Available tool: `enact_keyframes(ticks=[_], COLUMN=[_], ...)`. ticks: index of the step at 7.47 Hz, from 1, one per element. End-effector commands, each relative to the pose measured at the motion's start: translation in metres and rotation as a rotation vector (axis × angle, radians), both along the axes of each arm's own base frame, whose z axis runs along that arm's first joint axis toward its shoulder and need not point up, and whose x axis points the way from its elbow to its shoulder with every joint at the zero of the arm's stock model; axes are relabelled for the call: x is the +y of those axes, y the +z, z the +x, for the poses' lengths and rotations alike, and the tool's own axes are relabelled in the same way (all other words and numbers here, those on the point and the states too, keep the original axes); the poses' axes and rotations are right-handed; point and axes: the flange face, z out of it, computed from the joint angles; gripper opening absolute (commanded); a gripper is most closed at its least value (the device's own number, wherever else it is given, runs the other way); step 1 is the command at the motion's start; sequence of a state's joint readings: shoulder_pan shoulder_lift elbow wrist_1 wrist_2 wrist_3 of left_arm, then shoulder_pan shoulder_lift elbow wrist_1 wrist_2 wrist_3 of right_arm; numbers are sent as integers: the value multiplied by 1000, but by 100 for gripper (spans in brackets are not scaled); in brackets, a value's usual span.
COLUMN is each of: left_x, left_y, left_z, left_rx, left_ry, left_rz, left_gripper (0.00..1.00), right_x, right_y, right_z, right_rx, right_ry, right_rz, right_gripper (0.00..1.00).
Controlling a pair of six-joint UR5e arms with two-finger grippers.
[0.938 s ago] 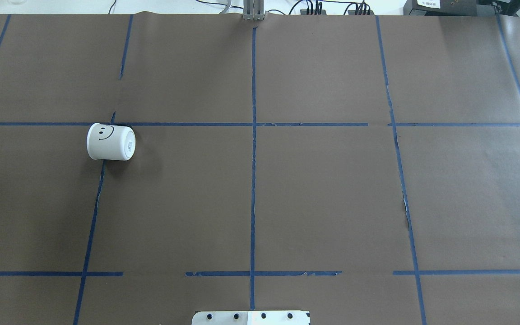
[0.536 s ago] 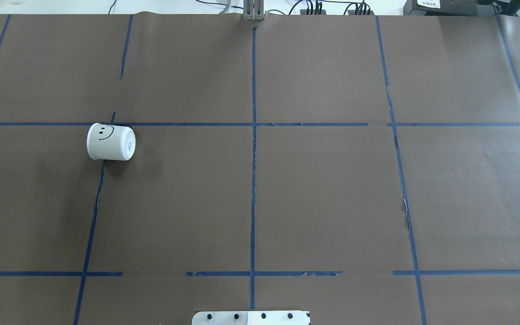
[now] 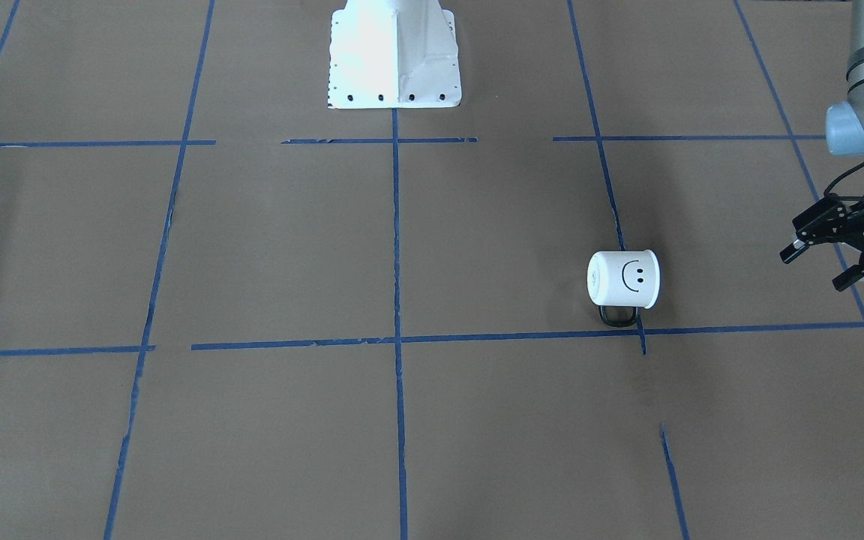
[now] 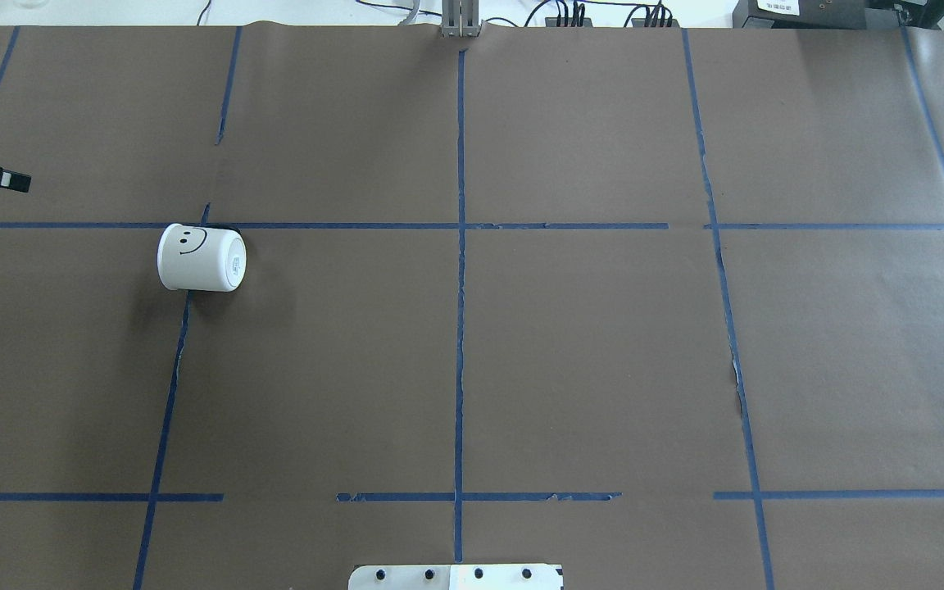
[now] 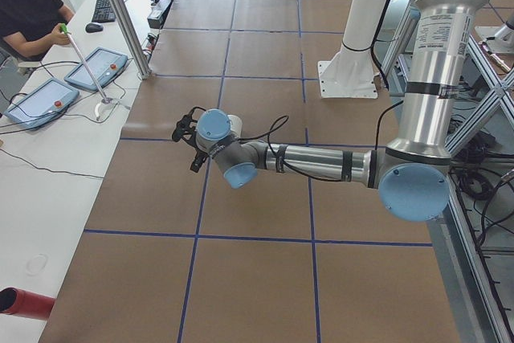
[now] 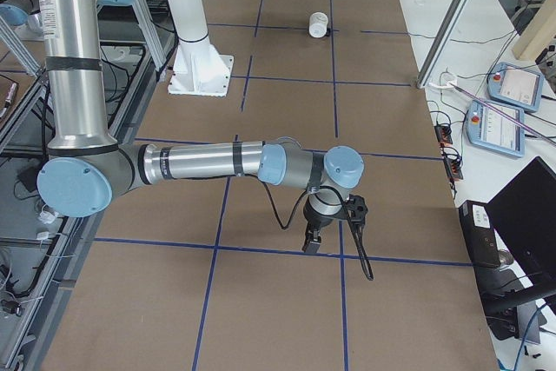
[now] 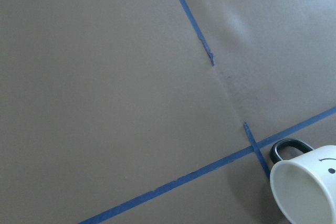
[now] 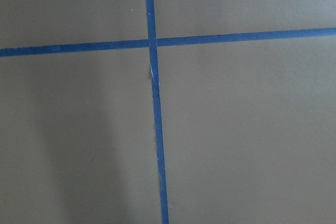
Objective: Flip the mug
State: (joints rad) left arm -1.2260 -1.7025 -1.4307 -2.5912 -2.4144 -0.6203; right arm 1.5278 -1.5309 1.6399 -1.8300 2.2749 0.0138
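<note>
The white mug (image 4: pixel 201 258) lies on its side on the brown paper, smiley face up, in the left half of the table. Its base points toward the table's middle and its mouth toward my left gripper. Its black handle (image 3: pixel 618 316) lies flat on the far side. The mug also shows in the front view (image 3: pixel 623 279), the left wrist view (image 7: pixel 307 187) and far off in the right side view (image 6: pixel 319 24). My left gripper (image 3: pixel 813 270) is open and empty, apart from the mug, beyond its mouth. My right gripper (image 6: pixel 311 241) shows only in the right side view; it is open.
Blue tape lines (image 4: pixel 460 287) divide the paper into squares. The white robot base plate (image 4: pixel 456 576) sits at the near edge. An operator (image 5: pixel 32 6) and teach pendants (image 5: pixel 96 68) are at a side table beyond the far edge.
A finger of my left gripper has come into the overhead view at its left edge. The mug has not moved.
</note>
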Motion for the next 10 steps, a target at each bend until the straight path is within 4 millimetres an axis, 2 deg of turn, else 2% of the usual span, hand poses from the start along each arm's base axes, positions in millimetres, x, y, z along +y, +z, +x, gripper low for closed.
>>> enact_keyframes(ticks=[1, 2, 3, 4, 5, 6, 7, 8, 10], left_x=[-2, 4, 2, 8, 20, 29, 32, 33, 32], left_y=[-15, -15, -19, -23, -9, -7, -15, -23, -32], left_z=[48, 64, 78, 86, 98, 113, 131, 140, 143], left_rx=[115, 149, 173, 221, 276, 316, 338, 366, 419], left_ry=[5, 5, -1, -12, -9, -19, -27, -35, -50], left_rz=[-193, -250, -327, -390, -416, -423, -435, -454, -476], left_gripper=[100, 100, 100, 100, 100, 100, 100, 100, 100], right_x=[0, 0, 0, 0, 0, 0, 0, 0, 0], right_y=[0, 0, 0, 0, 0, 0, 0, 0, 0], right_z=[0, 0, 0, 0, 0, 0, 0, 0, 0], right_rx=[0, 0, 0, 0, 0, 0, 0, 0, 0], right_ry=[0, 0, 0, 0, 0, 0, 0, 0, 0], right_rz=[0, 0, 0, 0, 0, 0, 0, 0, 0], right_gripper=[100, 100, 100, 100, 100, 100, 100, 100, 100])
